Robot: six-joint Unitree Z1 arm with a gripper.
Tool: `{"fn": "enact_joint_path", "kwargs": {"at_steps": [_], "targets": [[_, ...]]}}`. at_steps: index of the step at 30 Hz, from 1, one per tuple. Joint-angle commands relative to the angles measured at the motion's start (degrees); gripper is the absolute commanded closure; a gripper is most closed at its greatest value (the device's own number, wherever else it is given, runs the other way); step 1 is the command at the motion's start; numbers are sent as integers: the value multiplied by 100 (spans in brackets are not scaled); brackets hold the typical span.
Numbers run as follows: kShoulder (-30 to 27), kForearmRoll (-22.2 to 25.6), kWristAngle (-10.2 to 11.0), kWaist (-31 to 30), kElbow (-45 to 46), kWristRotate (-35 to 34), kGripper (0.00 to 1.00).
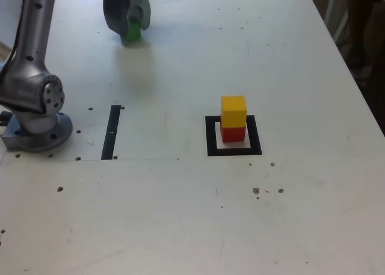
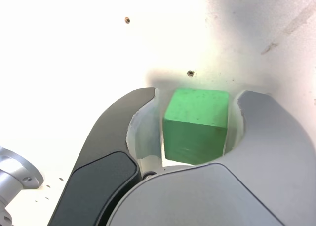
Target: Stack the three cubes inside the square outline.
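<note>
The green cube [image 1: 132, 33] [image 2: 195, 124] sits at the far side of the white table, towards the exterior view's left. My gripper [image 1: 133, 28] [image 2: 197, 93] reaches down over it, and in the wrist view a jaw presses against each side of the cube. Whether the cube still rests on the table I cannot tell. The yellow cube [image 1: 233, 111] stands squarely on the red cube [image 1: 232, 133], and that pair stands inside the square outline [image 1: 210, 138] near the middle of the table.
A thin black strip [image 1: 112, 132] lies on the table to the exterior view's left of the outline. The arm's grey base [image 1: 37, 127] is bolted at the left edge. Small dark screw holes [image 1: 272, 164] dot the surface.
</note>
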Motion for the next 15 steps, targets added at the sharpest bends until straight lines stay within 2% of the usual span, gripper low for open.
{"fn": "enact_joint_path", "kwargs": {"at_steps": [1,4,10,15], "targets": [[-67,4,-60,-26,-8,-10,83],[-166,68,-93,-126,-23,-9,83],[-397,381,79,-598,-95,21,83],[-677,578,100,-1022,-129,55,83]]}}
